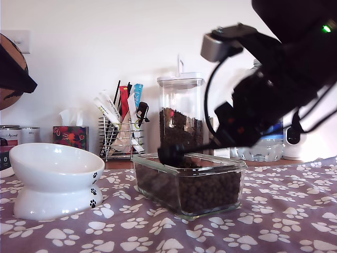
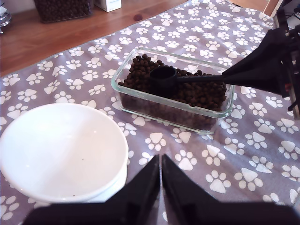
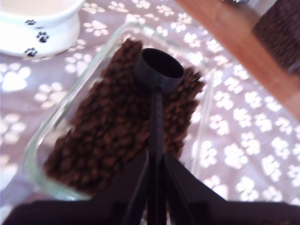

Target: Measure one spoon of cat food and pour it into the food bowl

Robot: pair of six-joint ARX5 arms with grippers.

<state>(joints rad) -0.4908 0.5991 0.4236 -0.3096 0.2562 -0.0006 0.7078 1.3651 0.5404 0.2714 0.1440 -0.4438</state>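
Kibble fills the clear glass dish, my landmark, which sits mid-table on the paw-print cloth in the exterior view. My second gripper reaches in from the exterior view's right, holding the black spoon with its cup just above the dish's far rim. The white bowl stands well apart from the dish, toward the exterior view's left. Behind the dish stands a tall clear jar with more kibble, and beside that a wire rack of upright sticks.

From the first wrist view, my first gripper hangs over the cloth between the bowl and the dish. Its jaws are nearly together with only a thin slit between them, and they hold nothing. The spoon's cup sits low over the kibble inside the dish, mouth up, with its handle running to my second gripper beyond the dish's edge. The bowl looks empty apart from a few tiny specks.

From the second wrist view, my second gripper is clamped on the spoon's thin handle. The cup looks empty and hangs over the kibble near the end of the dish that lies closest to the bowl.
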